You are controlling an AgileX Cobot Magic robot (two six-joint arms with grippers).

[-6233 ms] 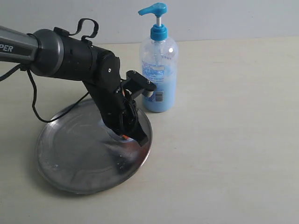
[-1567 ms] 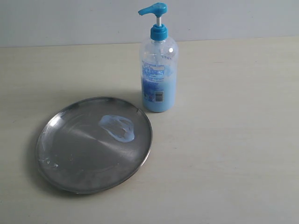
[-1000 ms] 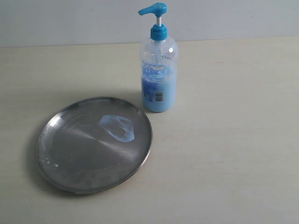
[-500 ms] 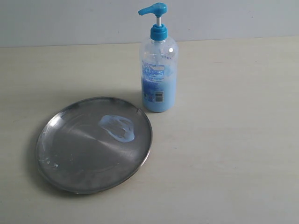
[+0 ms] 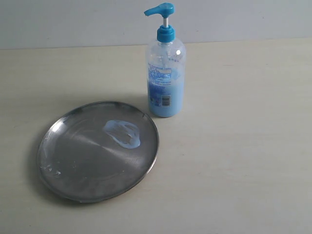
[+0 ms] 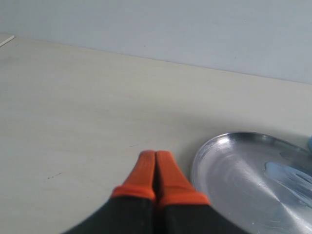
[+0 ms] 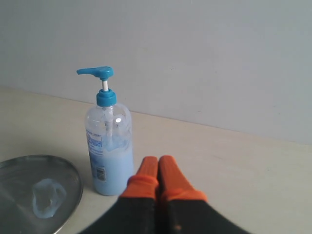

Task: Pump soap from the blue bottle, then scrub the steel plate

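The steel plate (image 5: 73, 165) lies flat on the table at the left of the exterior view, with a smeared patch of pale blue soap (image 5: 123, 133) on its far right part. Just beyond its rim stands the blue bottle (image 5: 165, 83), upright, pump head up. Neither arm shows in the exterior view. In the left wrist view my left gripper (image 6: 155, 155) is shut and empty, its orange fingertips beside the steel plate (image 6: 234, 180). My right gripper (image 7: 158, 160) is also shut and empty, apart from the blue bottle (image 7: 109, 151); the steel plate (image 7: 19, 165) and soap (image 7: 48, 197) show beyond.
A pale wooden table (image 5: 243, 146) spreads to the right of the bottle and plate. A plain grey wall (image 5: 73, 19) runs along its back edge. A few small whitish streaks (image 5: 51, 169) sit near the plate's left rim.
Six seconds ago the left arm was over the plate, rubbing the soap patch. It has since withdrawn out of the exterior view. Over the last second and a half nothing has moved.
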